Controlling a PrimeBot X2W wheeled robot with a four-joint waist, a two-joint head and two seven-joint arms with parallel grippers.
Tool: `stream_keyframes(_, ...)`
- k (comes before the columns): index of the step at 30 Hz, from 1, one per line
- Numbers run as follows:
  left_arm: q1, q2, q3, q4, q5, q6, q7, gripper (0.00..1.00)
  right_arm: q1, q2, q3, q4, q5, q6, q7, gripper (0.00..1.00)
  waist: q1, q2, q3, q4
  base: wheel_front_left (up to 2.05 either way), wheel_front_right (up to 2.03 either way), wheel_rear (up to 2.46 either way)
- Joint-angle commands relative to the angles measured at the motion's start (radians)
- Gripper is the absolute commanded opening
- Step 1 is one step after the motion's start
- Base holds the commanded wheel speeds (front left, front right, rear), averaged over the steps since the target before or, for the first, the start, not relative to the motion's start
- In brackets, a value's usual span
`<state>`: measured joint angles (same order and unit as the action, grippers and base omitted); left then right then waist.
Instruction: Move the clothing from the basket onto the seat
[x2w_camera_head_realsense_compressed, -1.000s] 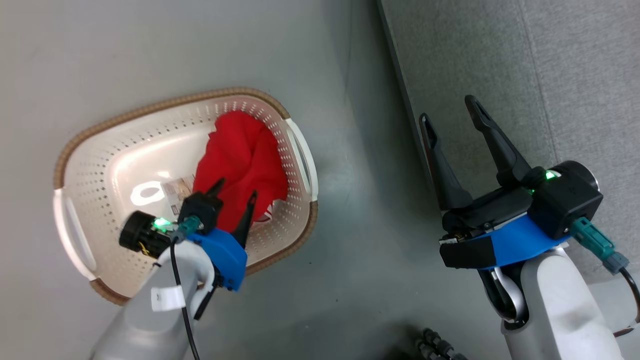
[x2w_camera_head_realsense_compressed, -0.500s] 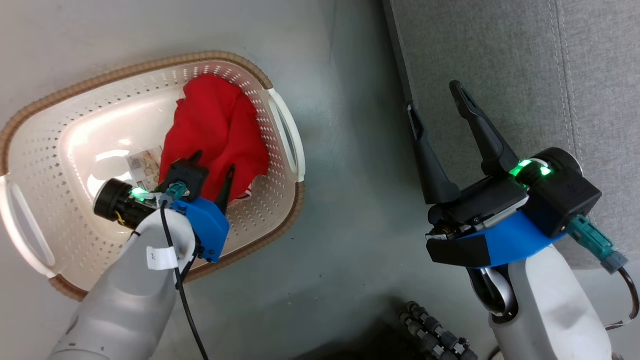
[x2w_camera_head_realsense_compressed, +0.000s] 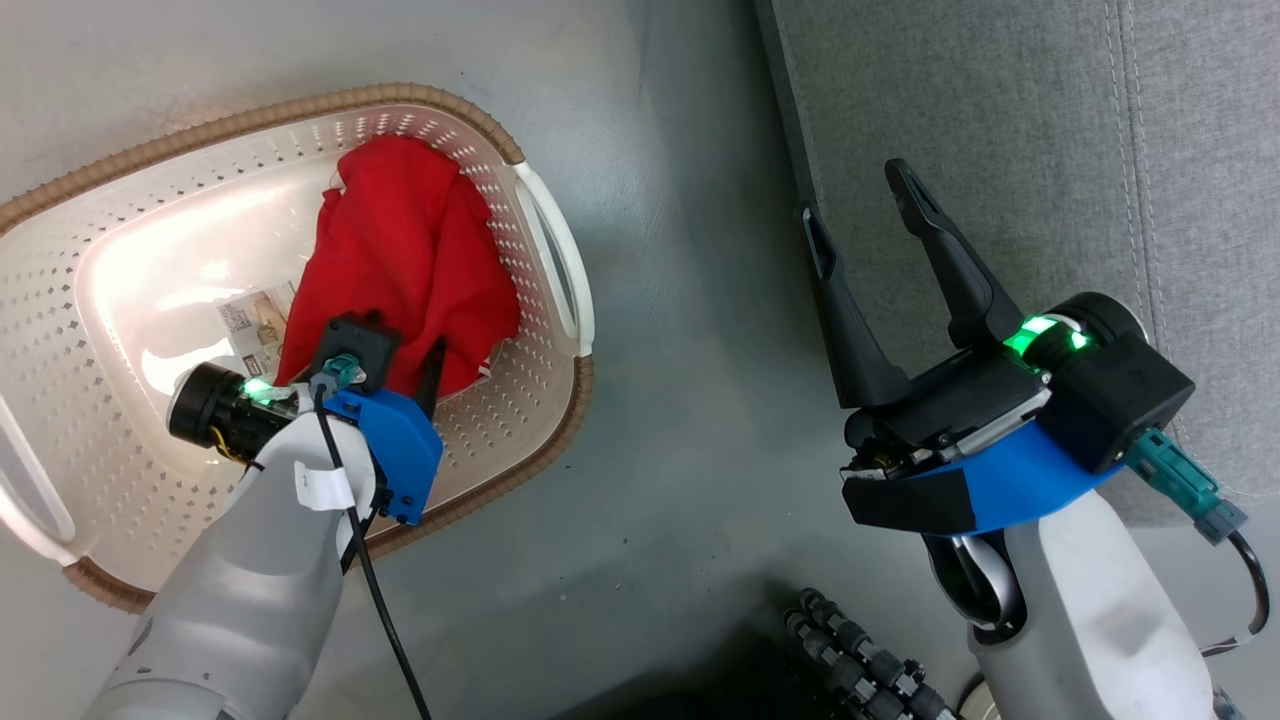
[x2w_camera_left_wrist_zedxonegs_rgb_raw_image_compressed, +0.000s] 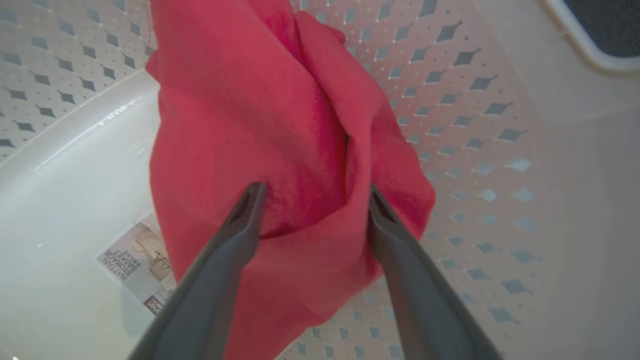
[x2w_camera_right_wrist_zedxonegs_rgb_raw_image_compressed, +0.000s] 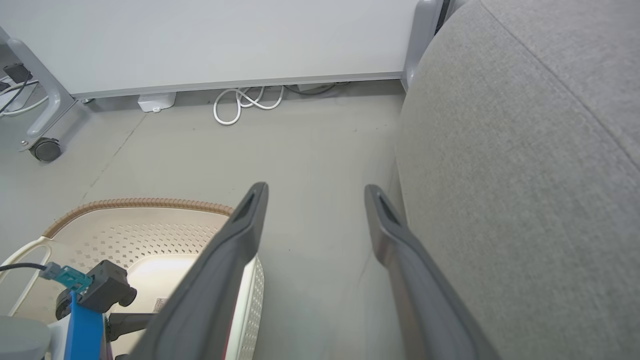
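Observation:
The cream perforated basket stands on the floor at the left, and red clothing is heaped against its right wall. My left gripper reaches down into the basket, open. In the left wrist view its fingers straddle a fold of the clothing, tips pressed into the fabric, with my left gripper not closed on it. My right gripper hangs open and empty over the edge of the grey seat. The right wrist view shows my right gripper between the basket and the seat.
A strip of grey floor separates basket and seat. A printed sticker lies on the basket bottom. White cables and a caster wheel sit by the far wall. A dark ribbed hose lies near my base.
The head camera has shifted, sliding the basket left and up in the picture. My left gripper has pushed a little deeper into the red clothing. Both grippers stay open.

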<state>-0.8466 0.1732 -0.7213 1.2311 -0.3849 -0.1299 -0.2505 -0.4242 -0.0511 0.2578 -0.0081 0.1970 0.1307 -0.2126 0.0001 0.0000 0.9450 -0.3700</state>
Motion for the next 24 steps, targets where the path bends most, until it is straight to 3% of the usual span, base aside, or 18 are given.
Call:
stream_keyframes(1, -0.019, 0.001, -0.003, 0.006, -0.001, -0.001, 0.002, 0.74, -0.015, 0.001, 0.002, 0.005, 0.006, 0.000, -0.008, 1.00, -0.0001, 0.0000, -0.001, -0.002, 0.00, 0.00, 0.00)
stream_keyframes(3, -0.020, 0.001, -0.012, 0.012, -0.006, -0.001, 0.008, 0.03, -0.016, 0.001, 0.002, 0.008, 0.007, 0.000, -0.009, 1.00, -0.0001, 0.0000, -0.003, -0.002, 0.00, 0.00, 0.00)
stream_keyframes(24, -0.028, -0.017, -0.086, 0.011, -0.089, -0.001, 0.003, 0.00, -0.021, 0.001, -0.019, 0.022, -0.013, 0.000, -0.001, 1.00, -0.0001, 0.0000, -0.038, 0.028, 0.00, 0.00, 0.00)
